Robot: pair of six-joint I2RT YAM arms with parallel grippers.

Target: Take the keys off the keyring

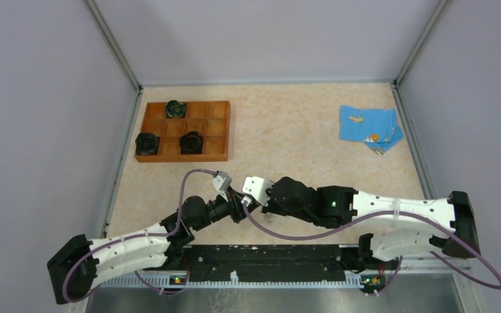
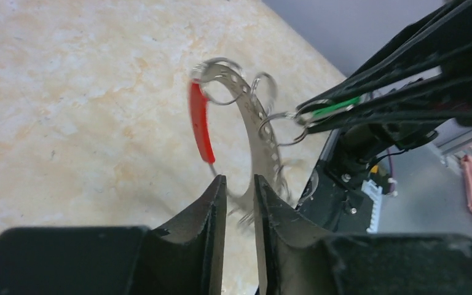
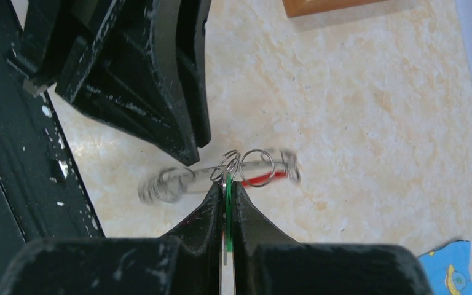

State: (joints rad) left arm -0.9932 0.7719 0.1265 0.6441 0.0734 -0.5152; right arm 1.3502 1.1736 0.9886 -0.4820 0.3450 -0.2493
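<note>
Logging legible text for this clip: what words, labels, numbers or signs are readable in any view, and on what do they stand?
No readable text in any view.
The cloth: cartoon prints only, no letters discernible.
The keyring: punched holes, blurred, no markings visible.
The key, green head in the right pincer: no stamp visible.
The pucks: too small to tell.

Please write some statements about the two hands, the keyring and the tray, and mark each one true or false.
1. The right hand is shut on the green key. True.
2. The keyring lies flat on the table. False: it is lifted above it, between the two hands.
3. Three black pucks sit in the wooden tray. True.
4. The blue cloth lies in the tray. False: it lies on the table, far from the tray.
5. The left hand is fully shut. False: a gap shows between its fingers.
</note>
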